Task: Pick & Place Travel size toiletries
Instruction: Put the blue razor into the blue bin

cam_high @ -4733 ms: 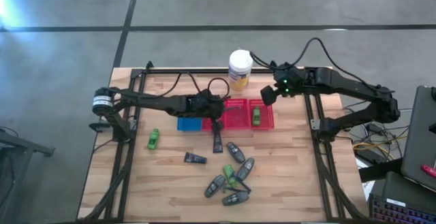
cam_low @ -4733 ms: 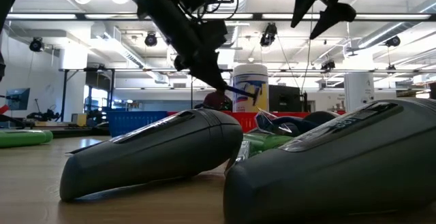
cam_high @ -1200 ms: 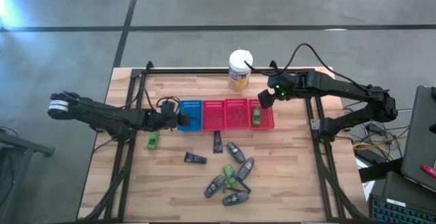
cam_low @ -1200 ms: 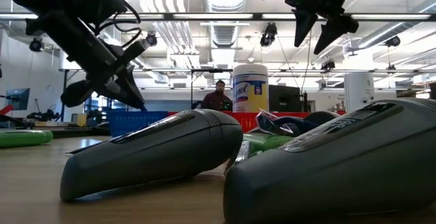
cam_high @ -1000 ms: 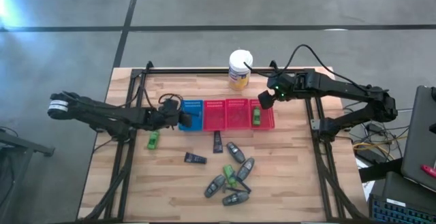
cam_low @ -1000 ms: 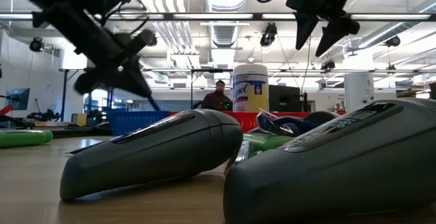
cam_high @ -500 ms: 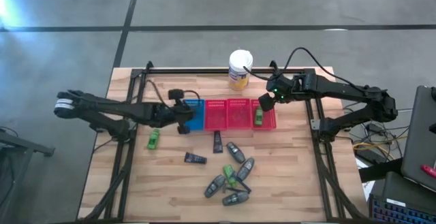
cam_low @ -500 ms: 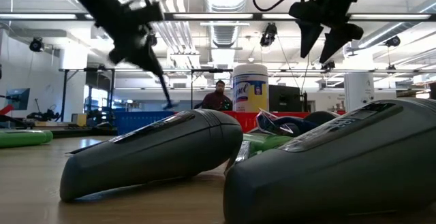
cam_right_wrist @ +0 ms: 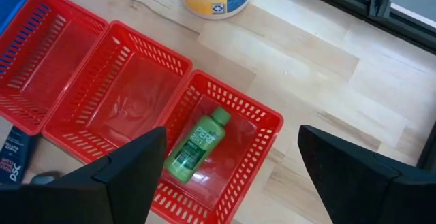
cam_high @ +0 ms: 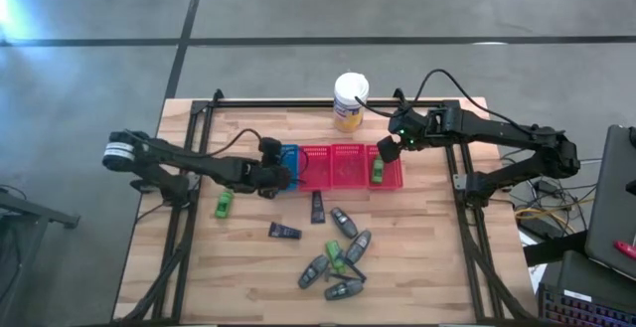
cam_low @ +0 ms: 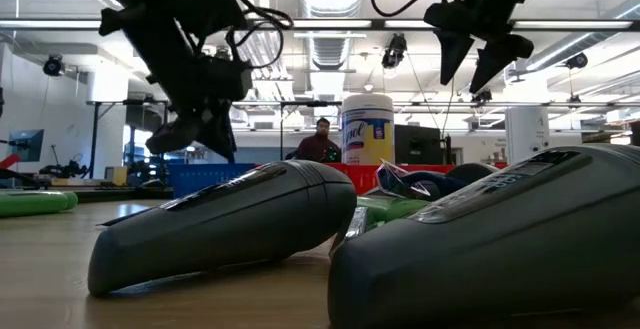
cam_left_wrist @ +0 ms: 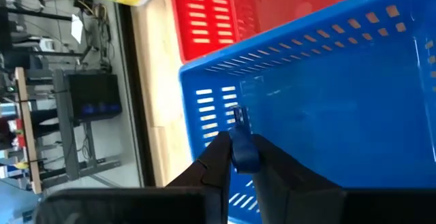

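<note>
A green bottle lies alone on the table, just off the near side of the left arm. The left gripper sits at the blue basket; in its wrist view the fingers are closed on a slim dark-blue item, holding it at the basket. A row of red baskets runs on from the blue one toward the right gripper. Behind them stands the yellow canister with its white lid; its label carries print, but I cannot read it.

Nearer than the baskets, a dark tube lies just below the row, a blue-black tube a little further off, and a cluster of grey tubes with a bit of green among them sits nearest the table's front edge.

The right gripper hangs above the last red basket, fingers spread wide and holding nothing. Right under it, inside that basket, lies a second green bottle; white lettering runs along it, too small for me to make out.
</note>
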You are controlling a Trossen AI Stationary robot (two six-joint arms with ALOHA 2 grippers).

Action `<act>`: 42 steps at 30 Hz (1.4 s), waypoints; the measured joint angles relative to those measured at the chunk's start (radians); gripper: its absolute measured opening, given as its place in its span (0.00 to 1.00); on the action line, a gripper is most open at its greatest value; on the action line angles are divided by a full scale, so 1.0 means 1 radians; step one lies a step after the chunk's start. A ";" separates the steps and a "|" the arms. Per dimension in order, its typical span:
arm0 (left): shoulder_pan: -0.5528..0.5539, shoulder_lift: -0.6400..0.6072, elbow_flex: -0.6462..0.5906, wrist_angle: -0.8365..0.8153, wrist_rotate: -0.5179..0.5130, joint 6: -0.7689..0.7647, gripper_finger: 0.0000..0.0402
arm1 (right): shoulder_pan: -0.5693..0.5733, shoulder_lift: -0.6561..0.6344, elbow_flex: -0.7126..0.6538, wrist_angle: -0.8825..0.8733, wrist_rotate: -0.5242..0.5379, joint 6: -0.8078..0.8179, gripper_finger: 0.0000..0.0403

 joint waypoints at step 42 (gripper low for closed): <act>0.010 0.000 0.039 -0.078 0.279 -0.114 0.41 | 0.000 0.000 0.000 -0.005 0.000 -0.024 0.87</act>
